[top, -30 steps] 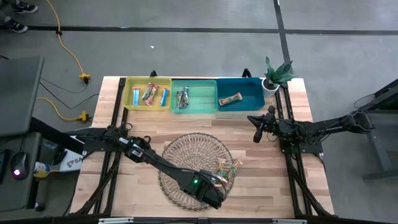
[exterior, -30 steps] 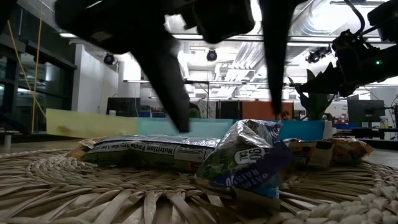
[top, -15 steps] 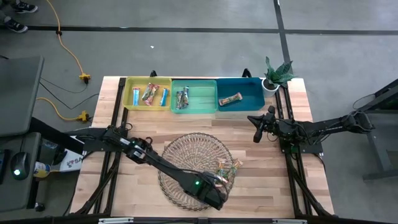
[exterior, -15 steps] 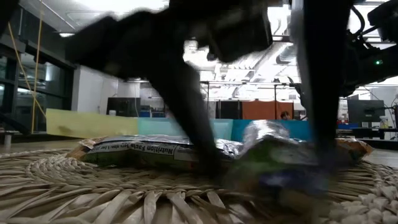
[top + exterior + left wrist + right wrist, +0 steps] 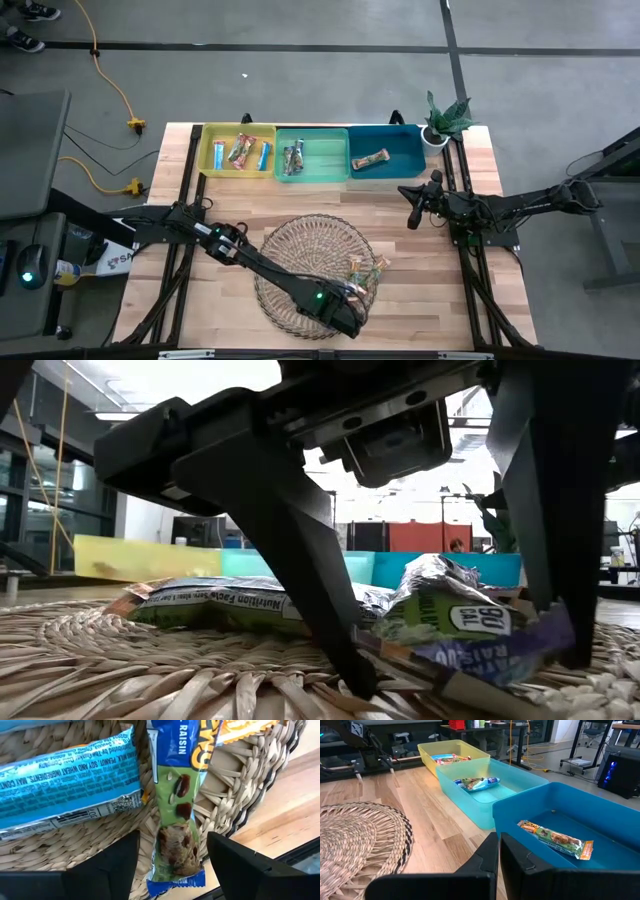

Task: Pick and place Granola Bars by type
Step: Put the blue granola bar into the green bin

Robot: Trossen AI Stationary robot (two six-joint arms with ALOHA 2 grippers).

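Left tool (image 5: 172,857) straddles green-and-blue raisin bar (image 5: 179,810).

Left hand (image 5: 352,318) reaches low, fingers spread; right hand (image 5: 411,219) waits closed, apart.

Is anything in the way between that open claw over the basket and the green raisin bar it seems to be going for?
Nothing visible blocks it. The left gripper has its jaws open on either side of the green raisin bar, which lies on the woven plate near its edge. A blue bar lies beside it, outside the jaws.
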